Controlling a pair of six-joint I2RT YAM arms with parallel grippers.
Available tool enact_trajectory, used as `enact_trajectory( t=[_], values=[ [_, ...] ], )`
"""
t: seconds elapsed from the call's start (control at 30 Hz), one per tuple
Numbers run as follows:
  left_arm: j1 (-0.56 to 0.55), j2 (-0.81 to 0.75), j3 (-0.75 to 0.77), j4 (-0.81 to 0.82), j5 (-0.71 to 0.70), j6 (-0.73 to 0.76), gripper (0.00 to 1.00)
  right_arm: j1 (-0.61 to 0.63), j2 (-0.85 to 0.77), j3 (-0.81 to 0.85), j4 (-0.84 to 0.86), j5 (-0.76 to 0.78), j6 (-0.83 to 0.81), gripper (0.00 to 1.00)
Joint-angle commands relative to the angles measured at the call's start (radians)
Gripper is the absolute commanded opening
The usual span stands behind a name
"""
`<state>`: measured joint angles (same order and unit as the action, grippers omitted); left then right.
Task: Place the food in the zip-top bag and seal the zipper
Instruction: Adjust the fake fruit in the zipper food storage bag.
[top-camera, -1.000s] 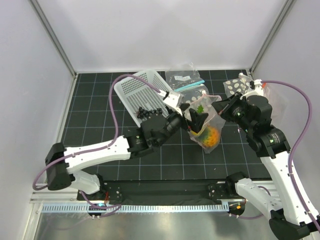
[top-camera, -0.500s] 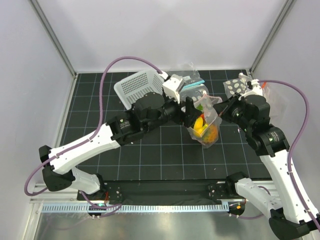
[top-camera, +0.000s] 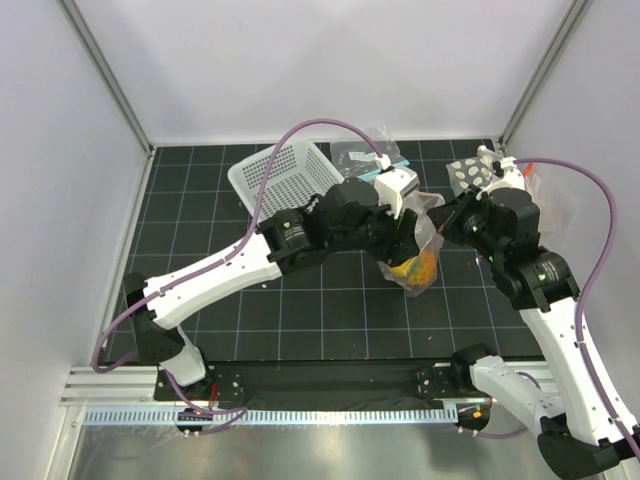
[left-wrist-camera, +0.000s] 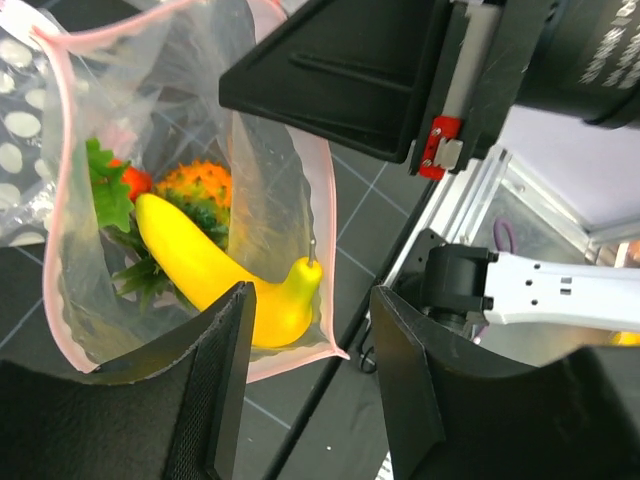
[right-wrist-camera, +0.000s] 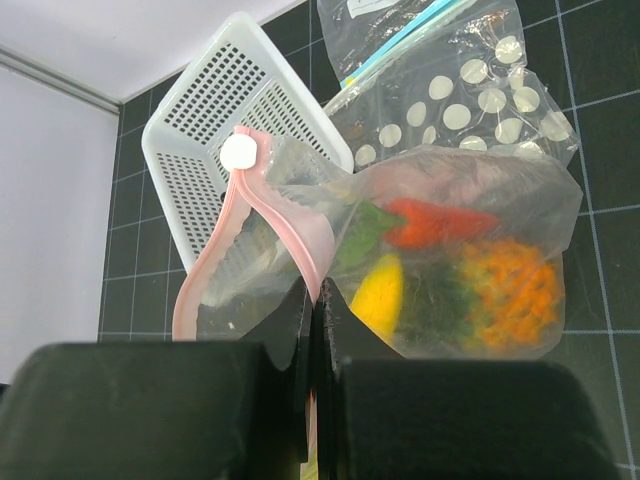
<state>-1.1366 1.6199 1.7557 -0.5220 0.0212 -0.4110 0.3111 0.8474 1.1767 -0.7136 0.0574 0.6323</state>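
The zip-top bag (top-camera: 418, 262) hangs open from my right gripper (top-camera: 446, 222), which is shut on its pink zipper strip (right-wrist-camera: 318, 262). The strip's white slider (right-wrist-camera: 238, 152) sits at its far end. Inside the bag lie the yellow banana (left-wrist-camera: 215, 275), the orange pineapple (left-wrist-camera: 195, 185) and the red pepper (right-wrist-camera: 435, 225). I cannot make out the grape cluster. My left gripper (left-wrist-camera: 305, 390) is open and empty. It sits just above the bag's mouth rim (left-wrist-camera: 325, 200), close to the right gripper.
A white perforated basket (top-camera: 280, 175) lies at the back left, partly under my left arm. A clear bag with a teal strip (top-camera: 385, 163) lies behind the hanging bag. A white-dotted bag with an orange strip (top-camera: 468, 175) lies at the back right.
My left gripper has moved a little toward me and now sits over the bag's mouth. My right gripper still holds the strip in the same place.
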Motion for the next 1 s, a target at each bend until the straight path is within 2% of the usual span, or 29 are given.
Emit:
enact_trajectory(
  t=[0.0, 0.13, 0.57, 0.7, 0.83, 0.97],
  values=[
    [-0.003, 0.009, 0.053, -0.041, 0.037, 0.018, 0.53, -0.006, -0.001, 0.051, 0.028, 0.007, -0.019, 0.01],
    [-0.002, 0.035, 0.070, -0.042, 0.028, 0.024, 0.44, -0.004, 0.001, 0.051, 0.029, 0.001, -0.022, 0.01],
    [-0.003, 0.089, 0.110, -0.033, -0.014, 0.026, 0.38, -0.004, 0.001, 0.034, 0.046, -0.014, -0.013, 0.01],
    [-0.003, 0.112, 0.126, -0.032, -0.012, 0.026, 0.31, -0.004, 0.001, 0.026, 0.052, -0.016, -0.013, 0.01],
    [-0.003, 0.132, 0.131, -0.041, -0.007, 0.023, 0.29, -0.004, 0.002, 0.023, 0.055, -0.014, -0.013, 0.01],
    [-0.003, 0.138, 0.130, -0.055, 0.005, 0.021, 0.15, -0.004, 0.002, 0.020, 0.055, -0.013, -0.013, 0.01]
  ],
)
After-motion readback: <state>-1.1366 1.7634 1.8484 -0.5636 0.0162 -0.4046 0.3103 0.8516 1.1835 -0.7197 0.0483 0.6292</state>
